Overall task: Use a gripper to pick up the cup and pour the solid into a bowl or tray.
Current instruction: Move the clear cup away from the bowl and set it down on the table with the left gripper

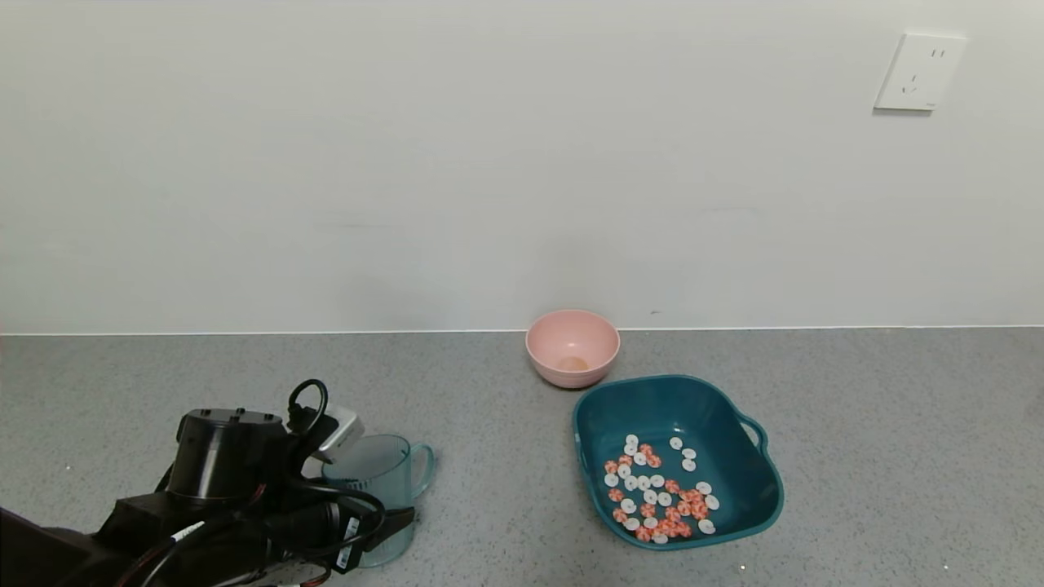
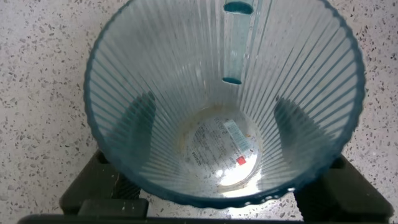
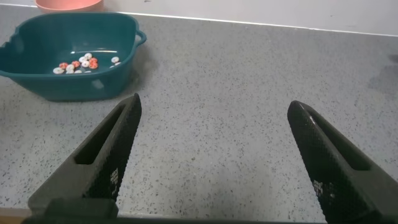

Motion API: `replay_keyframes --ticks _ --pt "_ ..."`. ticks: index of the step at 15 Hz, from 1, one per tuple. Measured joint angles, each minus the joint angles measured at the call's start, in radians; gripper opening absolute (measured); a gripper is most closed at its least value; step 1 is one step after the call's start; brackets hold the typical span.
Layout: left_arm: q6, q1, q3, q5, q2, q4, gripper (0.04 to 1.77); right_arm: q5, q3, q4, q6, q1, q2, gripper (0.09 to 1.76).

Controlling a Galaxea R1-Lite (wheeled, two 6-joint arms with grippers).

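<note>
left tool: the black left tool (image 1: 371, 522) sits low at the near left of the grey speckled tabletop (image 1: 881, 456), its dark fingers (image 2: 102, 186) spread on either side of the cup; whether they press the wall or stand just off it cannot be told.
cup: the translucent pale blue-green ribbed plastic cup (image 1: 377, 481) stands upright on the tabletop between the left tool's fingers, its small handle (image 1: 422, 469) on the side away from the wrist; only a label shows at its bottom (image 2: 217, 149).
solid: the small round flat white and orange-red pieces (image 1: 656, 493) lie well off to the right of the left tool, scattered in the near half of the tray.
tray: the large dark teal rectangular plastic tray (image 1: 754, 489) with rounded corners rests on the tabletop, well apart from the cup.
pink bowl: a small round pink bowl (image 1: 572, 346) stands just beyond the tray, near the wall.
right tool: the right tool (image 3: 214, 155) hangs over bare tabletop with fingers wide apart and nothing between them; the tray (image 3: 37, 81) lies ahead of it, to one side.
</note>
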Motion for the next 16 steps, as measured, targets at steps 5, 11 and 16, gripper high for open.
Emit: replay_keyframes --ticks 5,11,16 --pt "0.003 0.000 0.002 0.000 0.005 0.000 1.31 0.000 0.000 0.000 0.000 0.000 0.000 1.71" --pt "-0.001 0.000 0.013 0.001 0.008 -0.038 1.51 -0.001 0.000 0.000 0.000 0.000 0.000 1.71" --pt "-0.001 0.000 0.014 0.001 0.007 -0.038 1.61 0.000 0.000 0.000 0.000 0.000 0.000 1.71"
